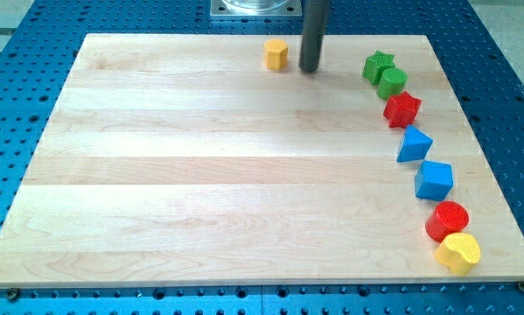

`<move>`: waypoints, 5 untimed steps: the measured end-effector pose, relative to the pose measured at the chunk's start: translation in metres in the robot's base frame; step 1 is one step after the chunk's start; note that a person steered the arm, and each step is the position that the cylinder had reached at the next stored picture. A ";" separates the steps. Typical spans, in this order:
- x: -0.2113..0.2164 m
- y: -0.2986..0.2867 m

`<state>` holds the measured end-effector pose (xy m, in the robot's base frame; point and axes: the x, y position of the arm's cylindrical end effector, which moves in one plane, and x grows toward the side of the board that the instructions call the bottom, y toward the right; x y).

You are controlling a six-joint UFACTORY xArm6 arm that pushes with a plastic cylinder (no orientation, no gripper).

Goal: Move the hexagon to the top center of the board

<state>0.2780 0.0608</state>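
Note:
The yellow-orange hexagon block (276,54) stands near the top edge of the wooden board (200,175), close to the middle. My tip (310,68) rests on the board just to the right of the hexagon, with a small gap between them. The dark rod rises from the tip straight out of the view's top.
Several blocks curve down the board's right side: a green star (378,65), a green cylinder (391,83), a red star (402,109), a blue triangle (413,144), a blue cube (434,180), a red cylinder (447,220), a yellow heart (457,253). A blue perforated table surrounds the board.

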 end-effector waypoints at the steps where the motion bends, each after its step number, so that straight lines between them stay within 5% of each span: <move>1: -0.010 -0.011; 3: -0.033 -0.007; 5: -0.029 0.199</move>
